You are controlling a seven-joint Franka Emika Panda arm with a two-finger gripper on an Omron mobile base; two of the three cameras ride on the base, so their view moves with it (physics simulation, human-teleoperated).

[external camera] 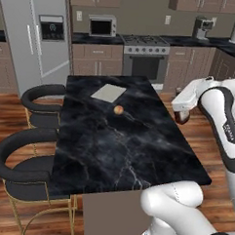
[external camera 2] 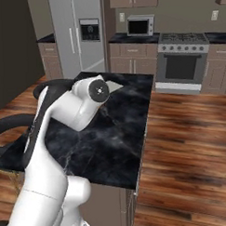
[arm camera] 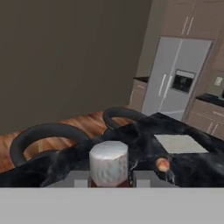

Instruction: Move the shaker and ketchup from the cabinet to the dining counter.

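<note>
Dark red ketchup (arm camera: 108, 164) sits right in the jaws (arm camera: 111, 177). They're nearly closed and pinching the bottle from both sides, with the pale part of it sticking up between the tips. In the left base view the jaws (external camera: 182, 115) look like they hang just off the near long edge of the tabletop (external camera: 127, 149), around rim height. I can't tell for sure how much clearance there is.

So that's my first worry. Letting go here would probably send the ketchup (external camera: 182, 118) onto the wood floor (external camera: 206, 139) below the jaws instead of onto the marble. If the arm swings in without lifting a bit, the bottle's bottom could also clip the rim and twist out of the pinch.

Out ahead of the jaws and a bit to one side, the shaker (external camera: 118, 109) looks to be already on the tabletop, well apart from them. It's tiny, so a sloppy sweep across could knock it over or roll it.

Past the shaker lies a pale flat mat (external camera: 108, 93). A bottle set half on its edge might end up tilted.

On the far side of the tabletop from the jaws are the black stools (external camera: 37, 98). Overshooting that way pushes the ketchup off the other edge.
</note>
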